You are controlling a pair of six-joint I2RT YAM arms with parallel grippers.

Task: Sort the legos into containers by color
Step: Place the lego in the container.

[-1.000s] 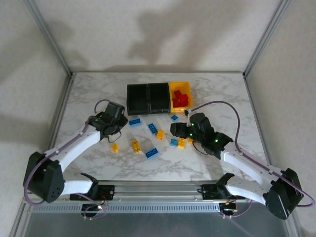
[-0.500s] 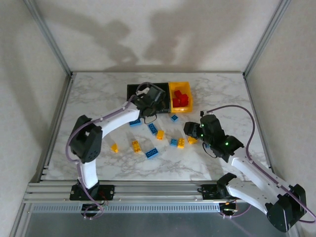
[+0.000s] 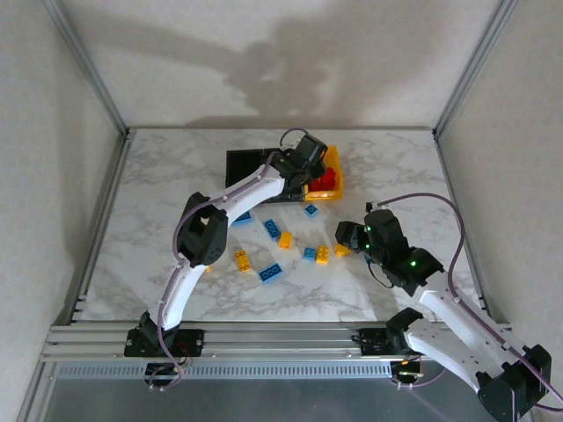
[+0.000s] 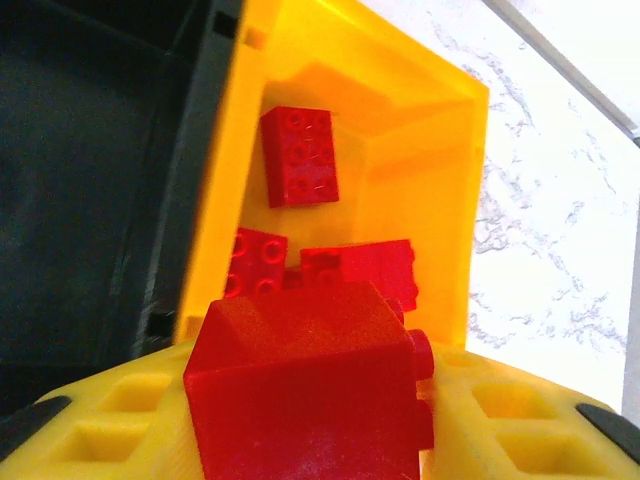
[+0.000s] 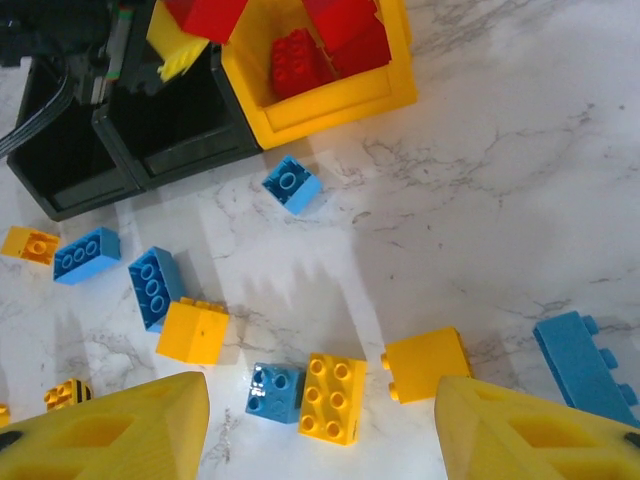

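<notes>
My left gripper (image 4: 310,400) is shut on a red lego (image 4: 300,385) and hangs over the near rim of the yellow-orange container (image 4: 440,180). Three red legos (image 4: 300,155) lie inside it. In the top view the left gripper (image 3: 310,167) reaches over that container (image 3: 338,160) at the right end of the row. My right gripper (image 5: 325,430) is open above the table, over a small blue lego (image 5: 275,390), a yellow lego (image 5: 335,397) and another yellow lego (image 5: 425,363). In the top view the right gripper (image 3: 346,236) sits right of the loose legos.
Two black containers (image 5: 170,130) adjoin the yellow-orange one on its left. Loose blue legos (image 5: 292,184) (image 5: 153,287) (image 5: 87,255) (image 5: 580,365) and yellow legos (image 5: 192,331) (image 5: 30,245) are scattered on the marble table (image 3: 396,176). The left arm (image 3: 237,198) stretches over the black containers.
The left arm has swung from the table's left side across the black containers to the yellow-orange one. The right gripper has drawn back a little to the right.
</notes>
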